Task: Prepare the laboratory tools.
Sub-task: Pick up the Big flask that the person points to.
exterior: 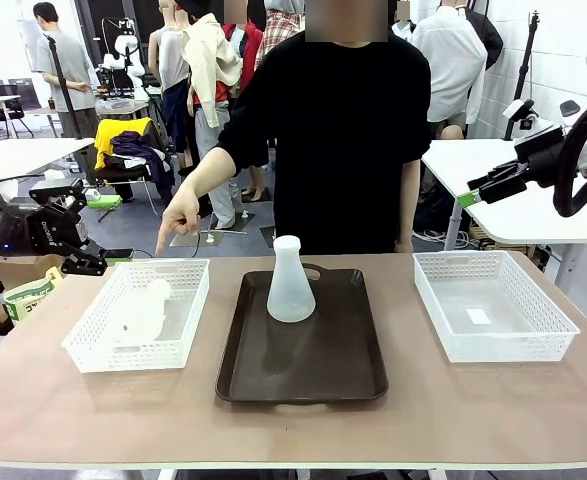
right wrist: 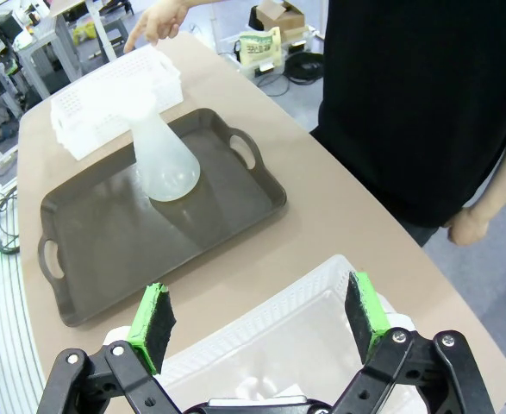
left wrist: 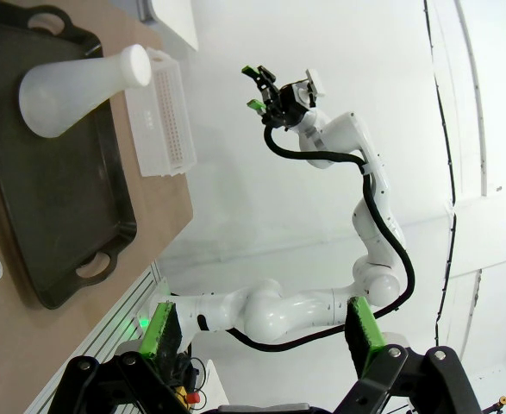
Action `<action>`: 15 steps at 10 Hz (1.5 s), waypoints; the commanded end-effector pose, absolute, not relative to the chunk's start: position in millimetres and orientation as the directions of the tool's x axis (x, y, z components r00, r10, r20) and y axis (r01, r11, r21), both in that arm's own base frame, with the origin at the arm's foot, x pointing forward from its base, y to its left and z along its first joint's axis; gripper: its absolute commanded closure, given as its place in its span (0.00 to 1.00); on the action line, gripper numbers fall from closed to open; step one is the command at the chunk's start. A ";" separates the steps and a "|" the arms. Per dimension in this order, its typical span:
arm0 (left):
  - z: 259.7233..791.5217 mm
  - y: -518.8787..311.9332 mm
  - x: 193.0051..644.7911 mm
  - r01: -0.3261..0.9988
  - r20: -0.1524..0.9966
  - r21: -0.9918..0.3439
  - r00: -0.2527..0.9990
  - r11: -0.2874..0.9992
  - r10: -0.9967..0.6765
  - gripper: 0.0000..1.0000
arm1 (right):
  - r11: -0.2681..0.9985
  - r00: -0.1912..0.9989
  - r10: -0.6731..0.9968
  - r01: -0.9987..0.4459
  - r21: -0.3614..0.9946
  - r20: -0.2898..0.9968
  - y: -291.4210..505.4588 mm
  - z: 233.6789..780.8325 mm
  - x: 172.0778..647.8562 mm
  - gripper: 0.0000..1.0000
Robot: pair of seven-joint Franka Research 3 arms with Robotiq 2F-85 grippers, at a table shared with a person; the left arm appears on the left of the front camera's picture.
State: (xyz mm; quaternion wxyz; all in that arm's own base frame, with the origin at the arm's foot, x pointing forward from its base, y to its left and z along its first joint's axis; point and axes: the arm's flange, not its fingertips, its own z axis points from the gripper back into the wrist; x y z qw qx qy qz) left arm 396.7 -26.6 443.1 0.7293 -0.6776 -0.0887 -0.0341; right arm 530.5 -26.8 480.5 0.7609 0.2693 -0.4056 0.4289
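Both wide, holding nothing: left pincer [left wrist: 261,323], right pincer [right wrist: 257,312]; flask [exterior: 291,285] upright on tray [exterior: 303,365]

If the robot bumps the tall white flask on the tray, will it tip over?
Probably not easily: the flask has a wide base and a narrow neck, so it likely stands steady on the dark tray. It looks like empty translucent plastic, so it is probably light and may slide.
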 end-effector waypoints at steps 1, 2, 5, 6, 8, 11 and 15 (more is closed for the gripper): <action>443.3 -25.6 395.9 0.183 0.188 -0.980 0.979 0.077 0.074 0.00 | 0.494 0.315 0.442 -0.867 0.065 0.840 -27.0 482.5 529.3 0.00; 443.3 -25.6 395.9 0.183 0.188 -0.980 0.979 0.077 0.074 0.00 | 0.494 0.315 0.442 -0.867 0.065 0.840 -27.0 482.5 529.3 0.00; 443.3 -25.6 395.9 0.183 0.188 -0.980 0.979 0.077 0.074 0.00 | 0.494 0.315 0.442 -0.867 0.065 0.840 -27.0 482.5 529.3 0.00; 443.3 -25.6 395.9 0.183 0.188 -0.980 0.979 0.077 0.074 0.00 | 0.494 0.315 0.442 -0.867 0.065 0.840 -27.0 482.5 529.3 0.00; 455.3 -28.3 404.8 0.186 0.199 -0.968 0.978 0.167 0.067 0.00 | 0.494 0.315 0.442 -0.867 0.065 0.840 -27.0 482.5 529.3 0.00; 488.9 -36.4 433.2 0.243 0.295 -0.848 0.955 0.471 0.038 0.00 | 0.494 0.315 0.442 -0.867 0.065 0.840 -27.0 482.5 529.3 0.00; 508.2 -62.8 474.9 0.249 0.371 -0.457 0.926 0.854 -0.072 0.00 | 0.494 0.315 0.442 -0.867 0.065 0.840 -27.0 482.5 529.3 0.00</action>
